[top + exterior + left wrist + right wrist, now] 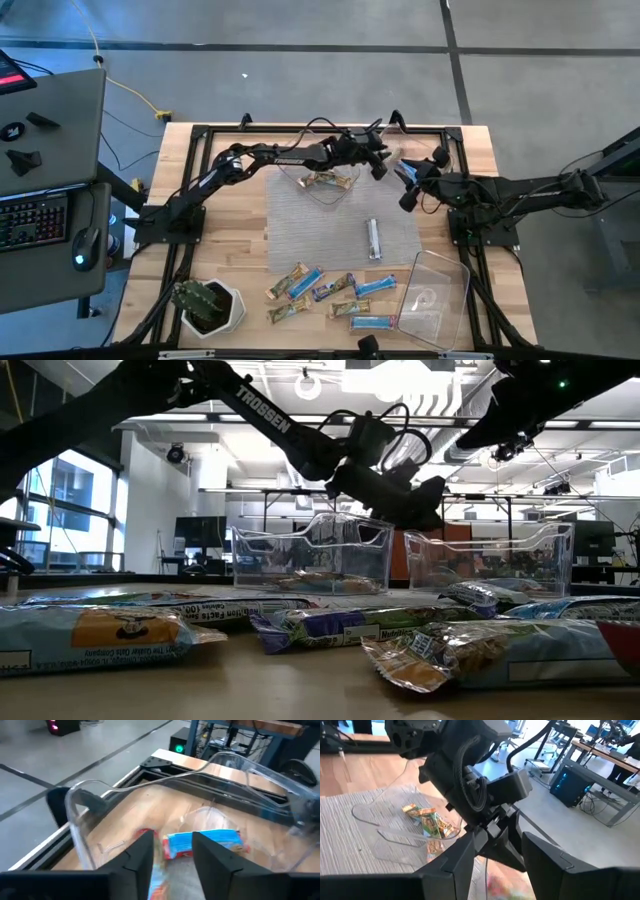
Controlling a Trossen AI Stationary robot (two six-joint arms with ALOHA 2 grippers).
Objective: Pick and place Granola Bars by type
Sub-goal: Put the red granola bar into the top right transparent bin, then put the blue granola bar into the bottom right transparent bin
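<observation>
Left gripper (pixel 378 160): over the far clear bin (pixel 330 185), at its left side; fingers (pixel 140 857) parted with nothing between them.
Bar in far bin (pixel 202 842): blue wrapper, lying on the bin floor in line with the gap between the left fingers in the left wrist view; a tan bar (pixel 330 179) lies in the same bin.
Right gripper (pixel 408 186): just beside the left gripper, near the far right of the table (pixel 225 235); fingers apart, empty.
Silver bar (pixel 373 239): alone on the grey mat (pixel 300 225), between the two bins.
Loose bars (pixel 325 290): blue and tan, scattered along the near edge.
Near bin (pixel 435 298): near right corner, just beside the loose bars.
Plant pot (pixel 208 306): near left corner.
</observation>
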